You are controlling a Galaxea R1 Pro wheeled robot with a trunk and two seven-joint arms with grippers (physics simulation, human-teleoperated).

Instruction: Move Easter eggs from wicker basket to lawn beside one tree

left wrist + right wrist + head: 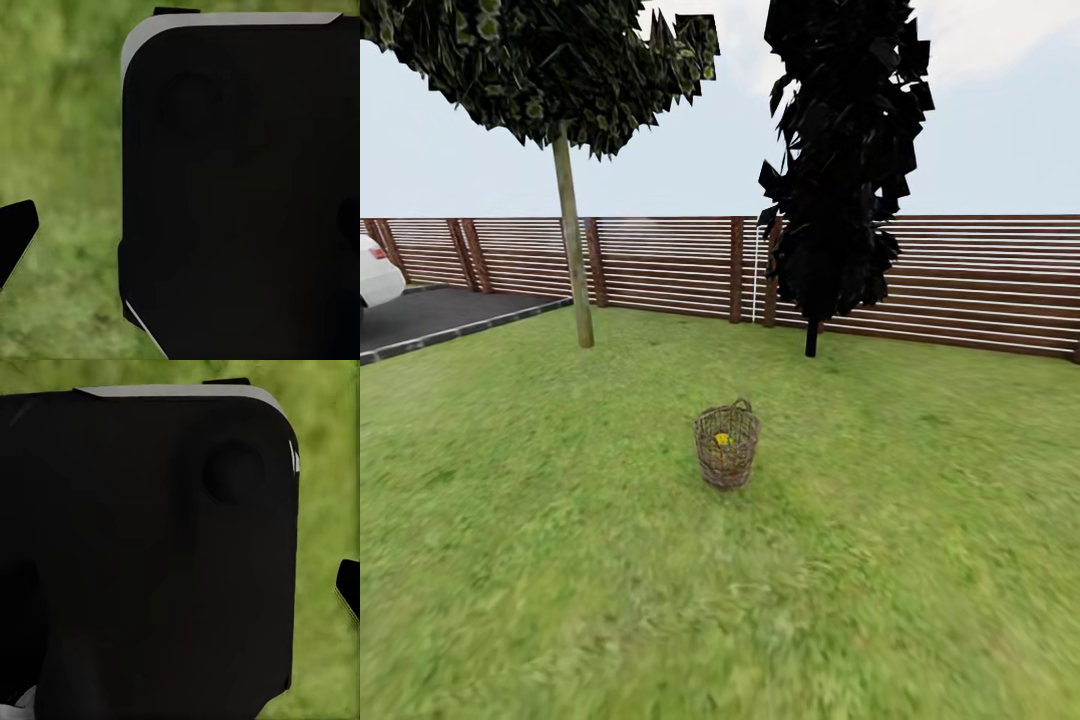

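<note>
Ahead, the wicker basket [727, 445] stands alone on open lawn [560, 560].

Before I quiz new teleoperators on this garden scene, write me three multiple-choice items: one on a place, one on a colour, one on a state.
1. Where does the wicker basket stand?
A. on the lawn
B. on the driveway
C. against the fence

2. What colour shows inside the basket?
A. white
B. yellow
C. purple

3. How does the basket stand?
A. tipped over
B. upside down
C. upright

Key: 1 A, grass surrounds it, well short of the fence. 2 B, a yellow patch shows through the open top. 3 C, its rim faces up.
</note>
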